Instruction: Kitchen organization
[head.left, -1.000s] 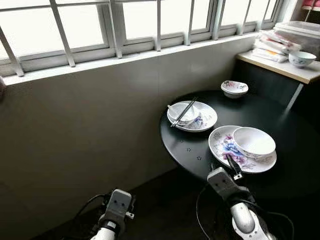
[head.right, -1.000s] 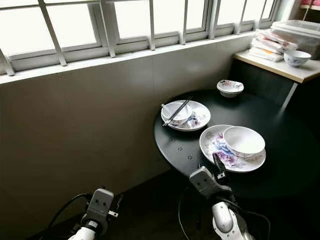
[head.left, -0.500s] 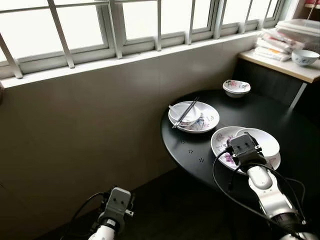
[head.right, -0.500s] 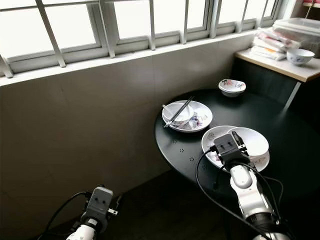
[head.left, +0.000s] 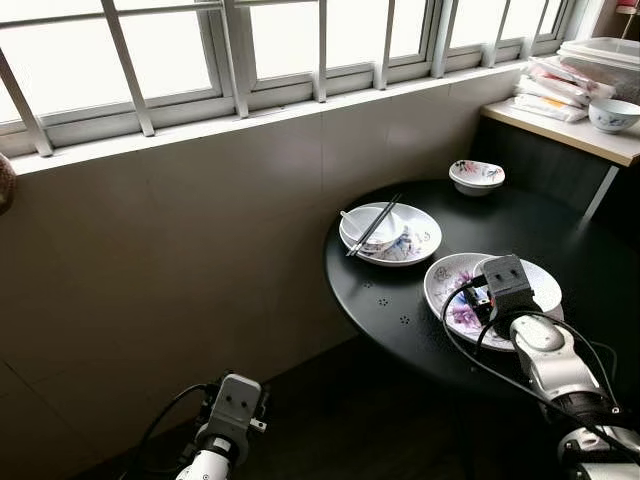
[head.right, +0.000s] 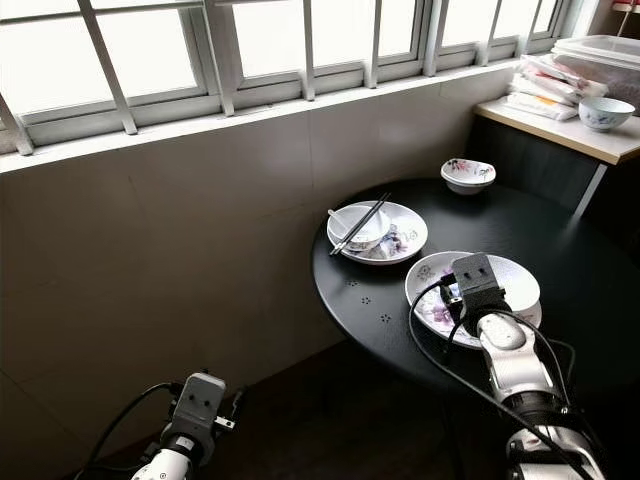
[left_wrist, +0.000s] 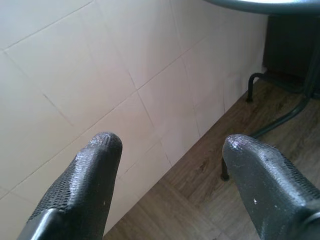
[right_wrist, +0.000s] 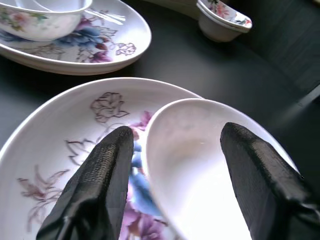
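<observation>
Right tool (right_wrist: 172, 170) spread, straddling near rim of plain white ceramic bowl (right_wrist: 210, 165) on floral white plate (head.left: 450, 290), table's near edge. Close squarely on rim; lift straight. Left tool (left_wrist: 170, 187) spread, idle.

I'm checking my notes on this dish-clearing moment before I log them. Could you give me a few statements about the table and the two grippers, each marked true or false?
1. The right gripper is open, its fingers straddling the rim of the white bowl. True.
2. That bowl sits on a floral plate. True.
3. The chopsticks lie flat on the bare round table. False: they rest across a small bowl on the far plate.
4. The left gripper holds a spoon. False: it is open and empty, down by the tiled wall.
5. A small floral bowl stands alone on the table's far side. True.
</observation>
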